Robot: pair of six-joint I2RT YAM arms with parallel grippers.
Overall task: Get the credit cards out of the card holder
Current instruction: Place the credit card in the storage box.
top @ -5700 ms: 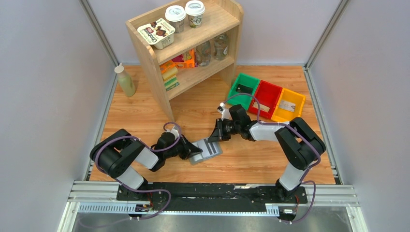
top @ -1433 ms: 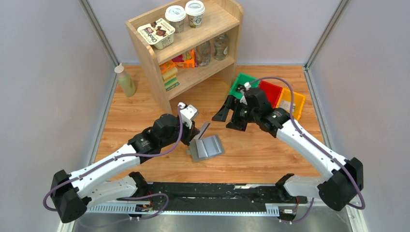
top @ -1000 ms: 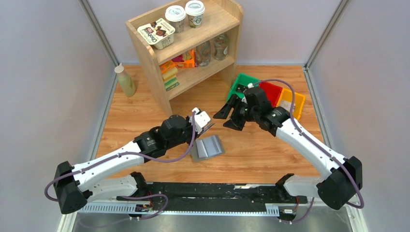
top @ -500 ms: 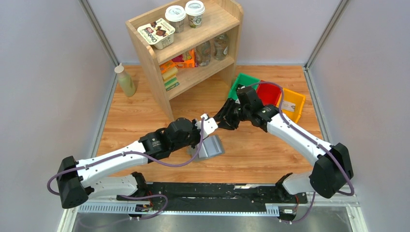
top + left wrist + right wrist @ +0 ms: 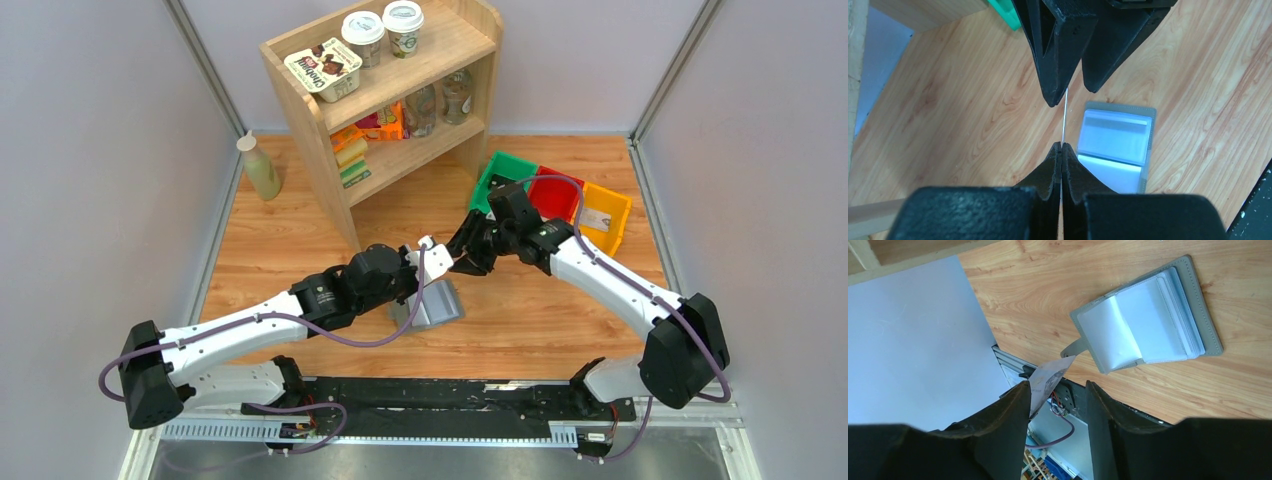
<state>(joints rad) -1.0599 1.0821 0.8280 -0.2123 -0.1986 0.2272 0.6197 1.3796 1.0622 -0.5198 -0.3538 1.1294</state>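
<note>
the small flat grey card holder [image 5: 432,306] lies open like a book on the wooden tabletop [image 5: 280,240], on the near side of the tall wooden shelf unit [image 5: 315,140]. its pale blue-grey pockets face up and its side tab lies out flat. just above it, between holder and shelf, the two grippers meet tip to tip. the left gripper [image 5: 1061,148] is pinched fully closed on one edge of a thin pale credit card [image 5: 1049,376], which the left wrist view shows edge-on. the card's other end reaches in between the fingers of the right gripper [image 5: 1057,387], which stand partly apart. the card lies against one finger [image 5: 1008,410], with a clear gap to the other. right of the shelf sit a green plastic bin [image 5: 500,168], a red plastic bin [image 5: 555,192] and a yellow plastic bin [image 5: 612,197] in a row. a second pale card [image 5: 597,218] lies in the yellow one.
</note>
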